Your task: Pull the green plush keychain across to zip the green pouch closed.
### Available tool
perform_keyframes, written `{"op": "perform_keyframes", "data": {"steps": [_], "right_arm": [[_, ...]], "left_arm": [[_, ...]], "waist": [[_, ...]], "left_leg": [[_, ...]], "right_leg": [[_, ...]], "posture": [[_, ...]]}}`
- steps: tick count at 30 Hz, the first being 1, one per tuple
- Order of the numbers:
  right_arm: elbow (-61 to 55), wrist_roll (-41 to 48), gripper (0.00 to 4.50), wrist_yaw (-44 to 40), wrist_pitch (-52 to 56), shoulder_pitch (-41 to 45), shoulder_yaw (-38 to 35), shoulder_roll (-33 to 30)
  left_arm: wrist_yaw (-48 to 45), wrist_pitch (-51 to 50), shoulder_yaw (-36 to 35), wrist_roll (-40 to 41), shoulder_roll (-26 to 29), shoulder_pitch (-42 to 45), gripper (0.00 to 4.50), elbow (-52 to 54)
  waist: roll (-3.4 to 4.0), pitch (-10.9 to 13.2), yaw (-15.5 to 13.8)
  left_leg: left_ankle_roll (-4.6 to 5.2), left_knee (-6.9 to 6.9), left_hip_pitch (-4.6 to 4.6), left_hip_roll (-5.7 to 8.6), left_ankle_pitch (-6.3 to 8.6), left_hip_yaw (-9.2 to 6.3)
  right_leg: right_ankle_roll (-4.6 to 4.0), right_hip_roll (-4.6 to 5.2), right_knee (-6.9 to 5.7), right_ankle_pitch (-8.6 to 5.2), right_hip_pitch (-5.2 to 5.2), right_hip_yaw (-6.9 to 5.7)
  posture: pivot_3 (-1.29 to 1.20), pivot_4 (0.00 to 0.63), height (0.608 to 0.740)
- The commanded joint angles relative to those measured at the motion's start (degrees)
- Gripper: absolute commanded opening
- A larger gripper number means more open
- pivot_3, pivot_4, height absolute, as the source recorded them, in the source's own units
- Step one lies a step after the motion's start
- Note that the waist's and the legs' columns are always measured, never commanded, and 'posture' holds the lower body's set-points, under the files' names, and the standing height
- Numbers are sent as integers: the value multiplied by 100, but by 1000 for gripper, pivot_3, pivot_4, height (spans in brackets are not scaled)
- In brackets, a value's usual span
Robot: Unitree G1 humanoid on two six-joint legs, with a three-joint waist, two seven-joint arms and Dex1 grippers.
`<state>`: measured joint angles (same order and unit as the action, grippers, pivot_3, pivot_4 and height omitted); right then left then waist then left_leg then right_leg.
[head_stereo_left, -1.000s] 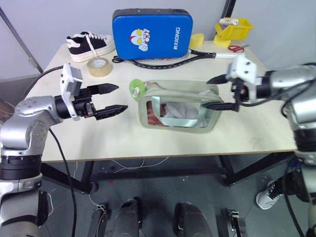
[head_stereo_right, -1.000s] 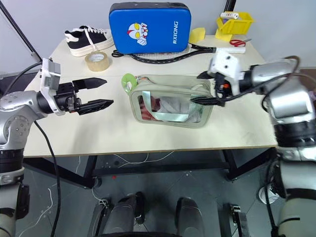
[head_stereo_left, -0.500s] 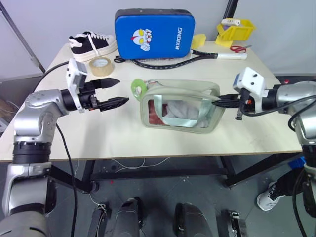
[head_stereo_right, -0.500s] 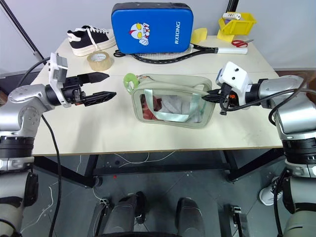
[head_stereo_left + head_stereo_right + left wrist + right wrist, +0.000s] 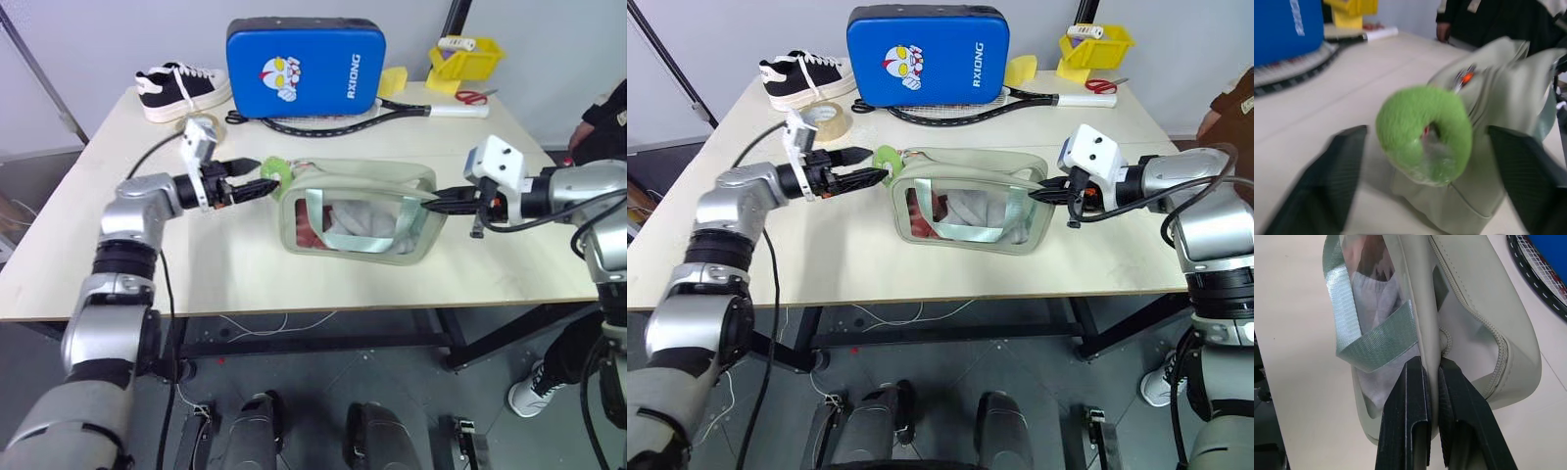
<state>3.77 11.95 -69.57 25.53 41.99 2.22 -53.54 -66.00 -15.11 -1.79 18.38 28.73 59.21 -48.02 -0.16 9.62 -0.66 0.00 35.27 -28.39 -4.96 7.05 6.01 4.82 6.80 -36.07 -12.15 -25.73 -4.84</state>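
Green pouch [image 5: 968, 201]: it lay on the counter [image 5: 921, 274] near the middle, clear window facing the camera, red and white contents showing behind two pale green straps.

Green plush keychain [image 5: 1424, 133]: it sat at the pouch's end nearer the robot's left, at the top corner, so the zip pull was at its starting end.

Zip: in the right wrist view the teeth along the top edge ran unjoined on one side, which I read as the pouch not yet zipped; how much of the top was open could not be told from the head views.

Right end effector [image 5: 1431, 382]: its two black fingers were pressed together on the pouch's end wall, pinching the fabric at the end opposite the keychain. That anchoring grip looked complete.

Left end effector [image 5: 1425, 147]: its fingers were spread, one on each side of the plush ring, which sat between them; no contact could be seen, so the keychain was bracketed but not gripped.

Done: pouch held at the far end; left end effector brought up around the pull.

Left to do: close on the plush ring, then draw it along the top toward the right end effector until the zip is shut.

Nearby, untouched: blue pad [image 5: 926, 54], tape roll [image 5: 830, 118], black shoe [image 5: 806, 76], racket [image 5: 999, 101], yellow bin [image 5: 1094, 44].
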Motion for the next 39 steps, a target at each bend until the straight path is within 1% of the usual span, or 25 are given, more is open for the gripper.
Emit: {"op": "perform_keyframes", "data": {"steps": [1,3,4,5,9,12,15,17,19,21,24,25,26,27,30,31,33,35,39], "right_arm": [[-218,112,0,35,32,40,-227,-124],[-253,137,0,40,53,24,-248,-130],[-262,140,0,47,57,21,-251,-126],[-268,149,0,50,62,18,-256,-121],[-344,228,0,37,84,1,-244,-64],[-387,227,0,41,73,2,-164,7],[-349,211,0,55,59,61,-93,74],[-338,213,0,43,42,85,-69,108],[-265,165,0,64,-2,152,-3,184],[-244,163,0,86,-5,210,19,234],[-249,150,0,126,0,242,7,245],[-247,140,0,143,3,242,-1,240],[-257,140,0,156,14,235,-11,229],[-278,147,0,165,28,219,-26,213],[-347,192,0,204,74,159,-89,174],[-351,200,0,214,77,148,-101,170],[-361,209,0,235,77,120,-109,169],[-343,200,0,262,65,103,-88,196],[-266,174,0,295,35,157,-37,240]], "left_arm": [[119,407,-144,-148,-52,447,2081,-451],[110,505,-183,-178,-90,557,1153,-648],[76,558,-187,-192,-90,577,549,-686],[47,570,-196,-191,-75,584,36,-684],[-208,388,-309,-45,177,420,36,-238],[-664,-451,-581,530,515,95,36,957],[-591,-1148,-853,1049,652,-18,36,1896],[-329,-1318,-902,1117,591,-8,36,2210],[-114,-1349,-622,1027,242,107,36,2416],[49,-1329,-346,883,-166,254,36,2322],[381,-1103,-5,438,-533,406,999,1958],[457,-1065,54,363,-619,447,1536,1875],[507,-1080,77,341,-673,482,2183,1834],[501,-1105,99,344,-693,489,2571,1852],[430,-1182,137,274,-531,449,4172,1916],[414,-1175,117,265,-458,441,4428,1918],[388,-1222,-35,372,-290,446,4428,1951],[196,-1421,-204,540,76,343,4428,2064],[-430,-1594,-105,704,613,-234,4428,2634]], "waist": [[-1,1,-3],[-1,1,-3],[-1,1,-2],[-1,1,-2],[-2,2,7],[-2,4,50],[-2,5,45],[-2,5,8],[-2,5,-24],[-2,6,-55],[-5,7,-43],[-5,7,-13],[-6,8,-4],[-7,11,17],[-6,17,45],[-6,17,43],[-5,17,37],[-6,19,42],[-4,20,41]], "left_leg": [[0,0,0,0,0,0],[0,1,0,0,0,0],[0,1,0,0,0,0],[0,1,0,0,0,0],[0,0,0,0,0,0],[0,-5,0,-1,0,0],[0,-8,0,-1,0,0],[0,-3,5,-1,0,-2],[0,4,16,-1,0,-3],[-1,13,22,0,1,-5],[5,38,8,0,5,-6],[7,41,6,0,6,-6],[10,40,5,0,8,-6],[11,37,3,0,8,-6],[20,17,6,-1,2,-6],[21,10,11,-1,1,-6],[20,4,14,-1,0,-7],[12,5,13,-1,4,-6],[9,5,15,-1,6,-5]], "right_leg": [[0,0,0,0,0,0],[0,0,0,0,1,0],[0,0,0,0,1,0],[0,0,0,0,1,0],[0,0,0,0,0,0],[0,0,0,0,-2,0],[1,0,-3,-1,-4,0],[1,0,-3,-1,5,0],[1,0,-1,-2,23,0],[0,1,1,-2,36,-4],[0,2,2,-1,37,-5],[0,2,2,-1,36,-5],[0,2,2,-1,34,-4],[1,2,1,-1,31,-4],[5,0,-3,-2,20,-4],[6,-1,-5,-3,20,-4],[6,-3,-5,-3,20,-5],[6,-2,-4,-4,20,-5],[5,0,-1,-4,22,-4]], "posture": [[0,150,723],[0,150,723],[0,150,723],[0,150,723],[0,150,723],[0,150,723],[0,150,723],[0,150,723],[0,150,723],[0,150,723],[0,150,723],[0,150,723],[0,150,723],[0,150,723],[0,150,723],[0,150,723],[0,150,723],[0,150,723],[0,150,723]]}}
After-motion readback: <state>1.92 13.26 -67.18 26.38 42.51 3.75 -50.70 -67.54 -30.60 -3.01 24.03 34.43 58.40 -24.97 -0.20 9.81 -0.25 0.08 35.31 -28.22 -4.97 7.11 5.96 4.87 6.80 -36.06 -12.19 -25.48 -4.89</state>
